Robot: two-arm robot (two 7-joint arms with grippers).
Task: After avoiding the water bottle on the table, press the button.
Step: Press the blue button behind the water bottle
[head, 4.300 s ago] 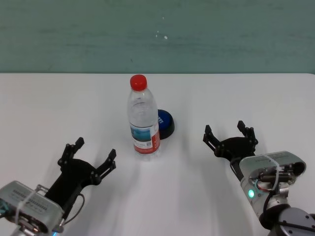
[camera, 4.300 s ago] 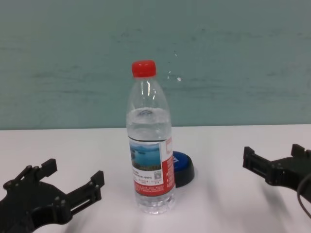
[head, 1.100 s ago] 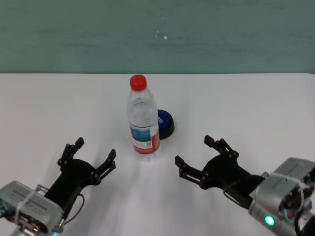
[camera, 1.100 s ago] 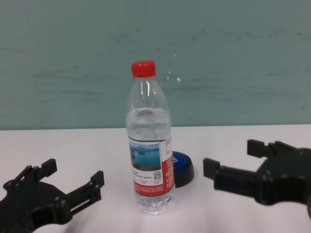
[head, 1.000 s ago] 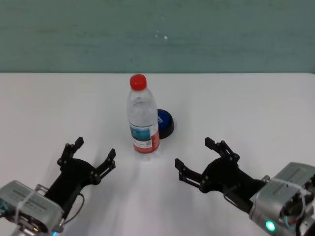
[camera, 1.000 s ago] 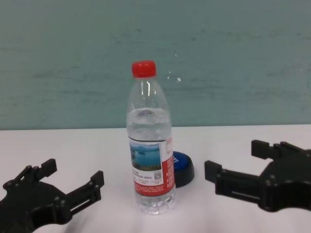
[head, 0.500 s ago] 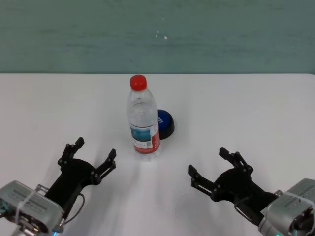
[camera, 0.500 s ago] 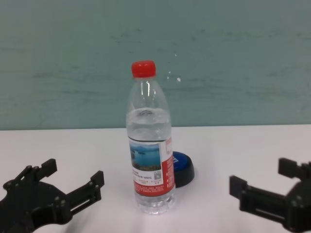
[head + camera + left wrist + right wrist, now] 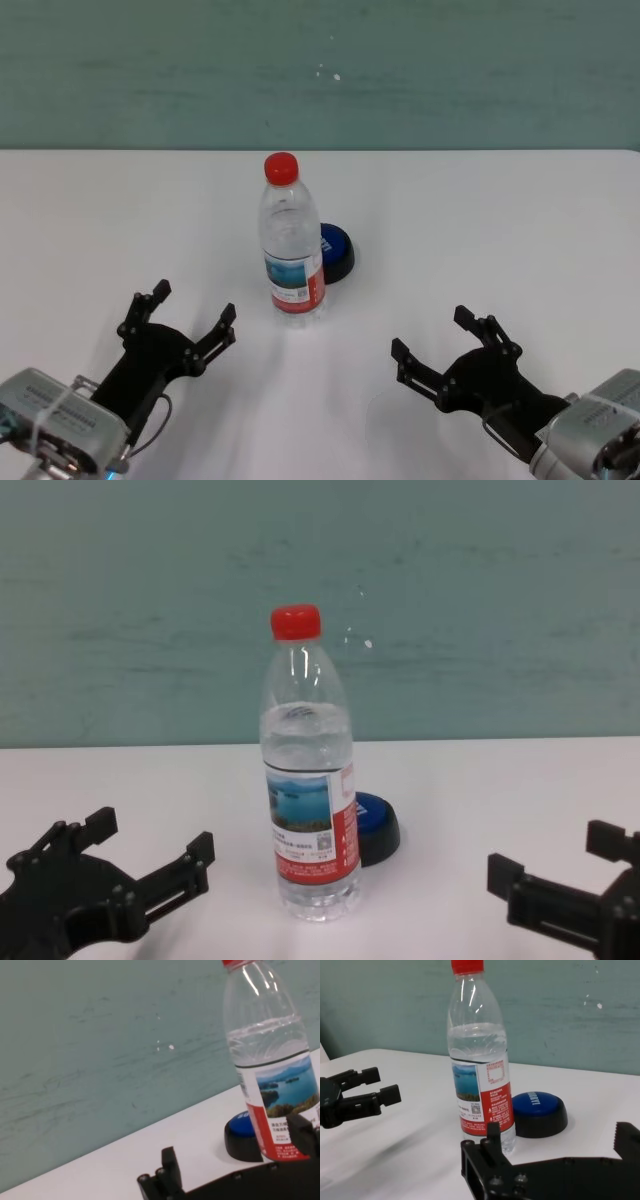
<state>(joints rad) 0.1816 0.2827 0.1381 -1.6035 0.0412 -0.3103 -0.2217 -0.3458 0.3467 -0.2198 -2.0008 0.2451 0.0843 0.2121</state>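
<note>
The water bottle (image 9: 293,250) stands upright mid-table, clear with a red cap and a landscape label, also in the chest view (image 9: 310,810). Just behind it to the right sits the blue-domed button (image 9: 337,250) on its black base, partly hidden by the bottle in the chest view (image 9: 378,825). My right gripper (image 9: 432,333) is open above the table, near and to the right of the bottle, apart from both things. My left gripper (image 9: 193,303) rests open at the near left. The right wrist view shows the bottle (image 9: 480,1060) and the button (image 9: 539,1110) beyond the fingers.
The white table (image 9: 500,220) runs back to a teal wall (image 9: 450,70). Bare tabletop lies to the right of the button and between my two grippers.
My right gripper has drawn back toward the near right, away from the bottle, still open. The left gripper, bottle and button have not moved.
</note>
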